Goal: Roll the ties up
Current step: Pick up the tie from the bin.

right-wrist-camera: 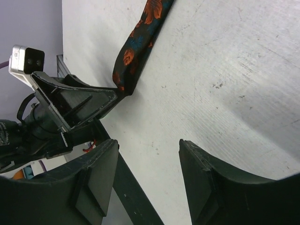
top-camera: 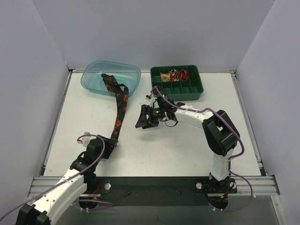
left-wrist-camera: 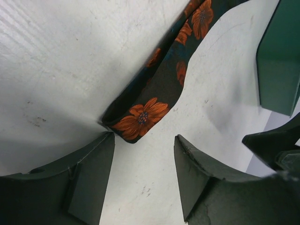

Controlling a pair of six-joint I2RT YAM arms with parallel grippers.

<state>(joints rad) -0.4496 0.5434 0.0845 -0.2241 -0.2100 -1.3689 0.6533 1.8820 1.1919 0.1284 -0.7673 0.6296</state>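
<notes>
The matte white table (top-camera: 187,145), faintly scuffed, carries the flat tie (top-camera: 120,117), black fabric with orange flowers. The tie's far end drapes into a rounded translucent blue tub (top-camera: 93,79); a green compartmented tray (top-camera: 199,89) sits right of that end. The left gripper (left-wrist-camera: 144,140), jaws apart and empty, sits at the tie's blunt near end. The right gripper (right-wrist-camera: 147,145), jaws likewise apart, hovers right of the tie.
</notes>
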